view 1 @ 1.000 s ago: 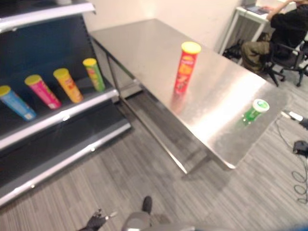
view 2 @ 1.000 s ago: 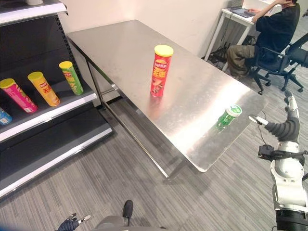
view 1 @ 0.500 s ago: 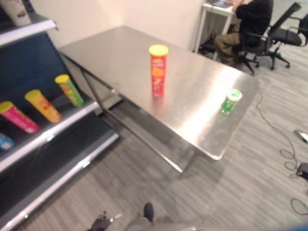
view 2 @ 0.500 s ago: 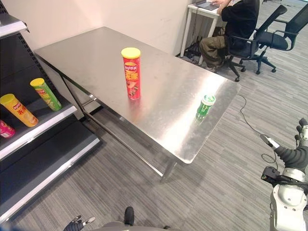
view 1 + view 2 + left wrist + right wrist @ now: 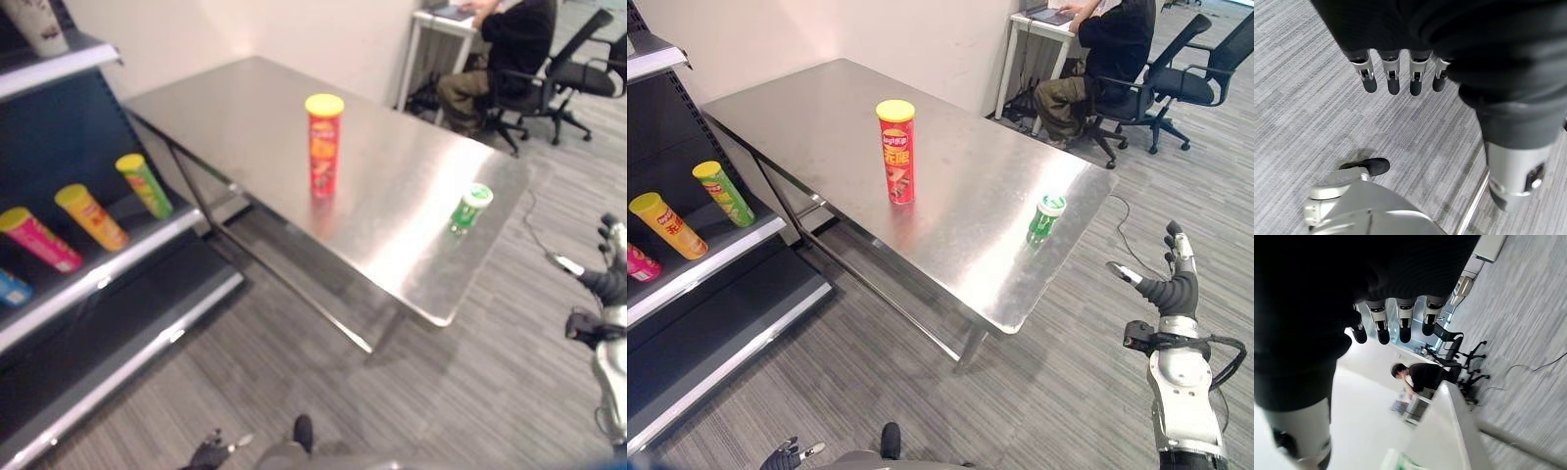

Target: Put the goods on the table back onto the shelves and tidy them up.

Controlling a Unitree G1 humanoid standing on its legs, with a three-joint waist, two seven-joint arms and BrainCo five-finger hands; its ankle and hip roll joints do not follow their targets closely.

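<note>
Goods stood on the long stainless-steel table (image 5: 852, 117): a tall red cylindrical snack can with a yellow lid (image 5: 896, 150) upright near the middle of the tabletop, and a small green can with a white-and-green lid (image 5: 1045, 217) upright close to the table's end, on the side nearer the seated person in dark clothes (image 5: 1095, 54). To the left of the table, the dark shelf unit with silver-edged boards (image 5: 700, 264) carried more tubes lying tilted on one board: a green tube with a yellow lid (image 5: 723, 193) nearest the table, then an orange-yellow tube (image 5: 666, 225) and a pink tube (image 5: 39, 238) farther from it. The right hand (image 5: 1172, 282) was raised beyond the table's end, well apart from the small green can, its fingers (image 5: 1390, 323) straight and spread with nothing in them. The left hand (image 5: 787, 455) hung low over the grey striped floor (image 5: 921, 392), well apart from the table and both cans, its fingers (image 5: 1393, 76) also extended and empty.
</note>
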